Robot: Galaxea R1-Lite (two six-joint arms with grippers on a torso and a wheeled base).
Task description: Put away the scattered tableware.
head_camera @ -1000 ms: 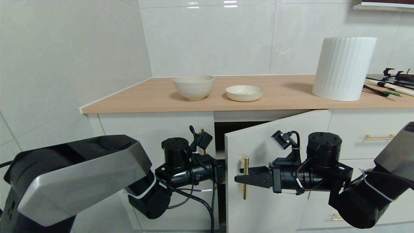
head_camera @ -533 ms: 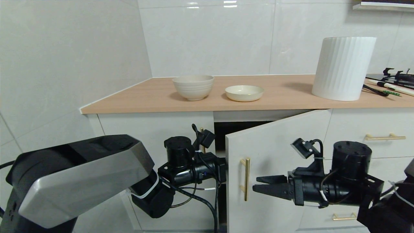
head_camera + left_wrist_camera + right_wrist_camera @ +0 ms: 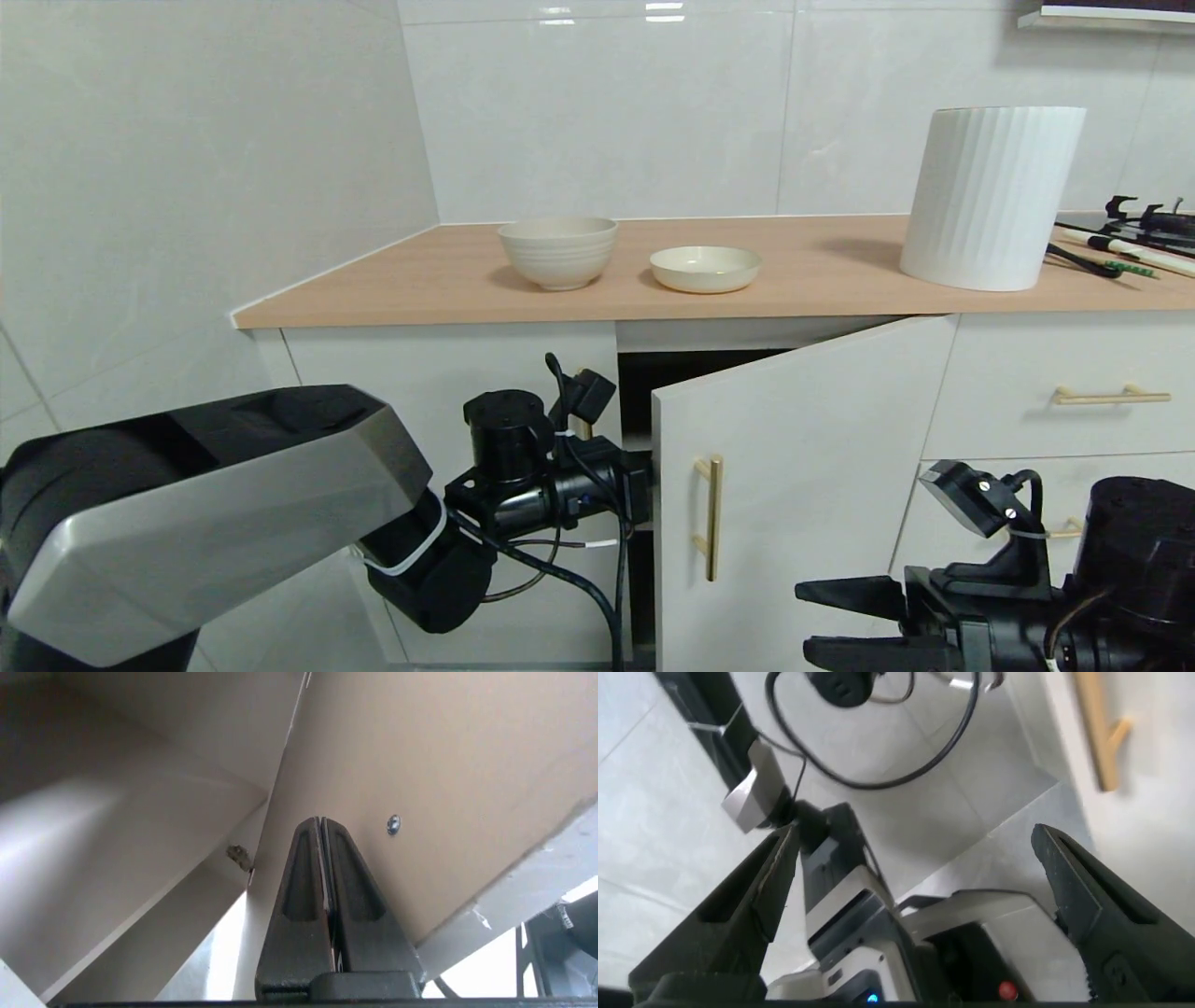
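Cabinet door [image 3: 794, 448] part-open; nothing stowed yet. Bowl [image 3: 558, 250] and shallow dish [image 3: 706, 268] left on worktop [image 3: 420, 289] above door, to be moved inside. Left gripper [image 3: 320, 835] at door's inner face, fingers closed together, empty. Right gripper [image 3: 814, 619] low before door front, fingers wide, empty. Door judged to half-block opening. Ribbed canister [image 3: 994, 196] and utensils [image 3: 1134, 247] on worktop beyond door's hinge side.

We note bright overhead light: glare on the wall tiles [image 3: 611, 14], soft shadows beside the bowl [image 3: 558, 250], and a dark cabinet opening [image 3: 695, 360].

bowl [image 3: 558, 250] and dish [image 3: 705, 268] on counter [image 3: 420, 280]
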